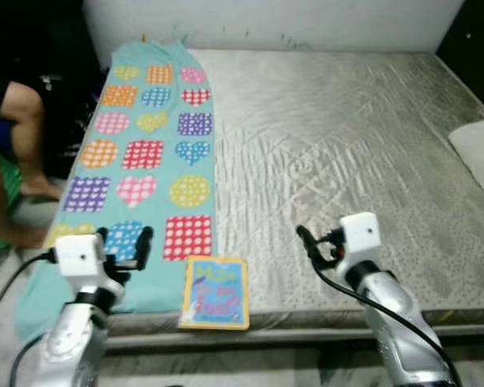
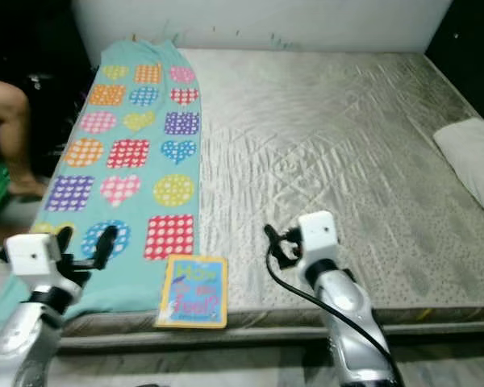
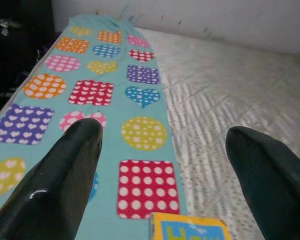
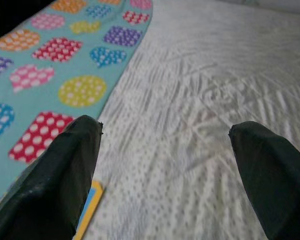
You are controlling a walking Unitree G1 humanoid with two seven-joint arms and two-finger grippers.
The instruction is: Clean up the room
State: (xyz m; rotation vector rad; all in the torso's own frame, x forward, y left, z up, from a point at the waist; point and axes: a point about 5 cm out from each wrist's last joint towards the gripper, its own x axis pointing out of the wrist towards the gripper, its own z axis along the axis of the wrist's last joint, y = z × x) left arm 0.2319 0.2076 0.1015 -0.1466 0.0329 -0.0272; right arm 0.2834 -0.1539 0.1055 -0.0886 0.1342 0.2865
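Note:
A children's book [image 1: 215,292] with a yellow border and blue cover lies flat at the front edge of the bed [image 1: 347,145], partly on a teal blanket [image 1: 145,153]. The blanket has colourful dotted hearts, squares and circles and runs along the bed's left side. My left gripper [image 1: 125,242] hovers open over the blanket's near end, just left of the book. To the right of the book, my right gripper [image 1: 308,244] is open above the grey quilted cover. The left wrist view has the book's top edge [image 3: 190,227] below the spread fingers [image 3: 65,170].
A white pillow [image 1: 480,153] lies at the bed's right edge. A person's bare legs [image 1: 20,137] are beside the bed on the left, near the blanket. A white wall [image 1: 274,20] closes the far side. The bed frame's front edge [image 1: 306,334] runs just below the book.

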